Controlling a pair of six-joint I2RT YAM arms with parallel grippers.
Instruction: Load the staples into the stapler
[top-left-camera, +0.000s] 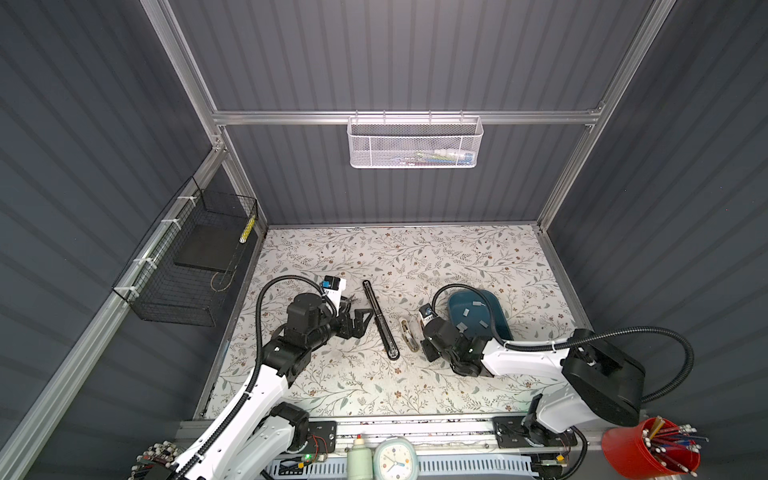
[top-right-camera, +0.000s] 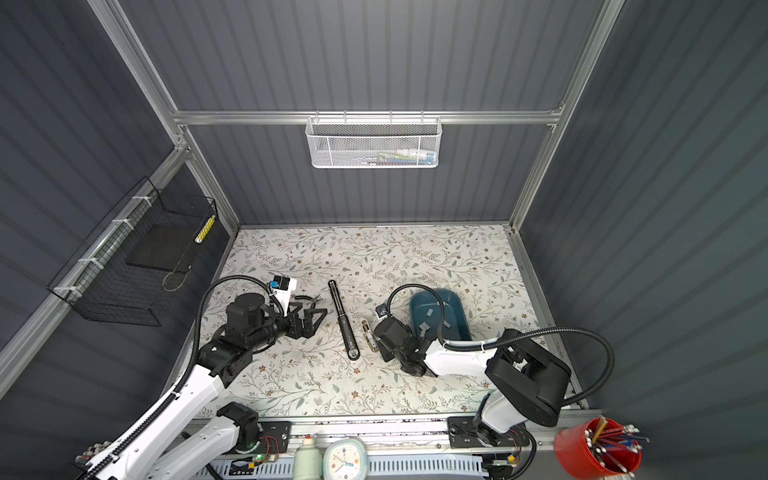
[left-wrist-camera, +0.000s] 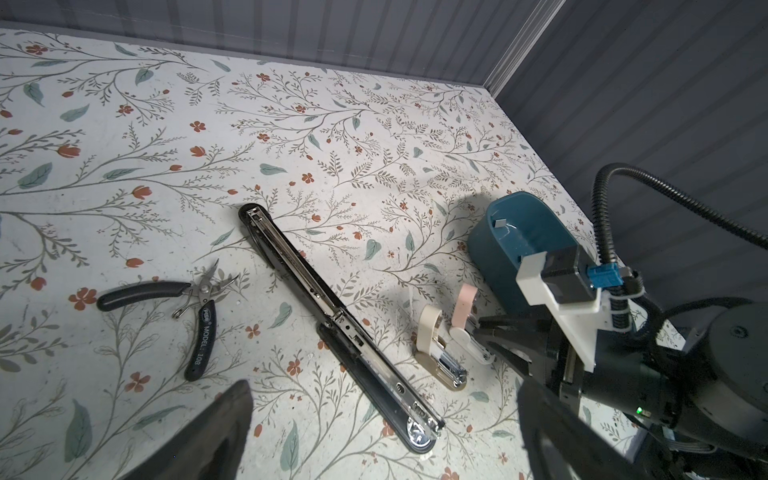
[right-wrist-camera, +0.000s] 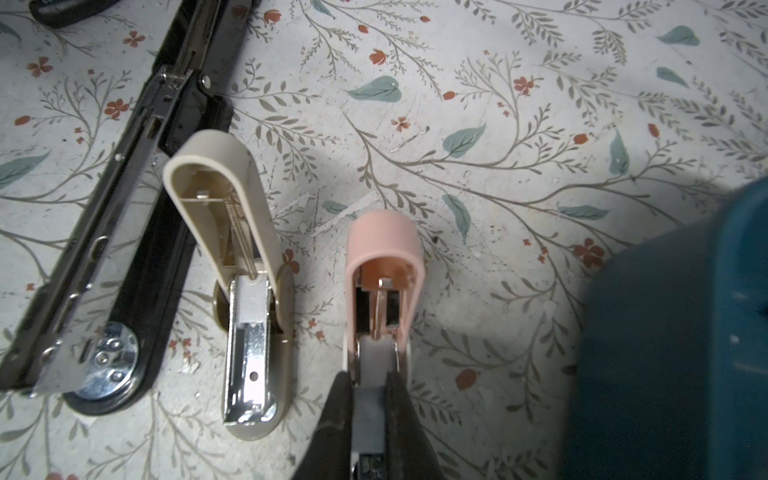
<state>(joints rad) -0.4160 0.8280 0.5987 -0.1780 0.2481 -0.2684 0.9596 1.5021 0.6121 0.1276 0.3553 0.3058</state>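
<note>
Staples (top-left-camera: 466, 311), small flat grey metal strips, lie scattered on the floor of a teal oval plastic tub (left-wrist-camera: 494, 257) standing right of centre on the floral-print table (top-left-camera: 415, 257).

The right arm stretches low from the near-right corner. Its forearm runs left along the tub's near side, and its wrist is dipped toward the table. The right gripper (right-wrist-camera: 369, 409) is pinched onto the white lower body of a small pink stapler (right-wrist-camera: 384, 237), with a dark finger (right-wrist-camera: 336, 419) on each side. The pink lid is swung up, baring the spring and channel. Whether the stapler's base rests on the table cannot be told.

Just left of it, a small beige stapler (right-wrist-camera: 224, 216) sits on the table with its lid likewise raised and its chrome magazine exposed. Further left, a long black-and-chrome stapler (top-left-camera: 379, 320) lies opened out flat, running from far to near.

The left arm rises from the near-left corner, elbow bent, with the wrist level and pointing right toward the long stapler. The left gripper (top-left-camera: 360, 322) is spread wide and holds nothing, its tips near the long stapler's left edge. Small black-handled pliers (left-wrist-camera: 203, 328) lie on the table just to the far side of that gripper, left of the long stapler.
</note>
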